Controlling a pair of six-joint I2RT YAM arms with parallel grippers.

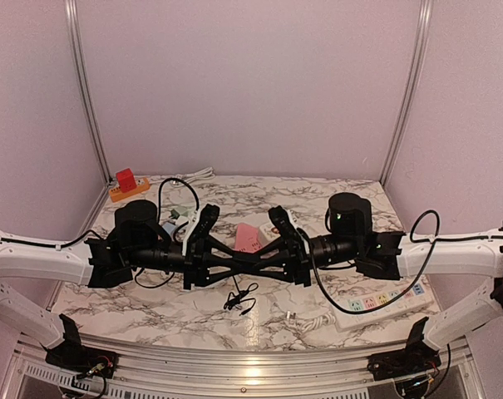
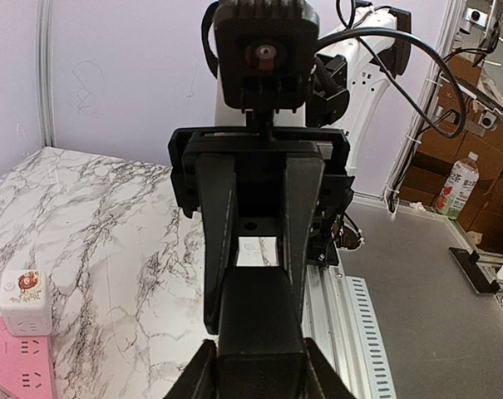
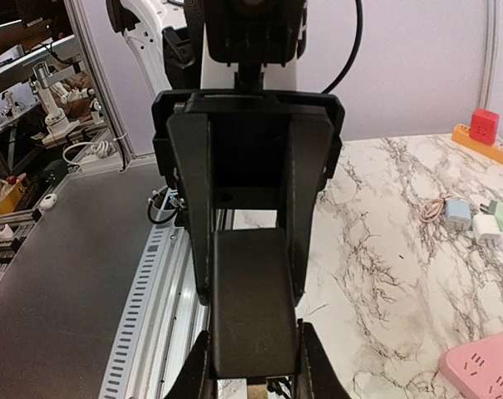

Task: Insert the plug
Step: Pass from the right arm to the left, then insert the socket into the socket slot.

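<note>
The plug is a black block (image 1: 244, 264) held above the middle of the table, where my two grippers meet nose to nose. A thin black cable (image 1: 239, 299) hangs from it. My left gripper (image 1: 226, 264) is closing on the block's near end (image 2: 259, 320); in the left wrist view its fingers are on both sides (image 2: 258, 359). From the other side my right gripper (image 1: 264, 264) is shut on the same block (image 3: 251, 299), the block filling its jaws (image 3: 253, 353). The block's prongs are hidden.
A white power strip (image 1: 384, 299) with coloured sockets lies at the near right, with a small white plug (image 1: 290, 317) beside it. A pink strip (image 1: 249, 237) sits behind the grippers. An orange strip with a red cube (image 1: 128, 189) and small chargers (image 3: 475, 220) lie at the back left.
</note>
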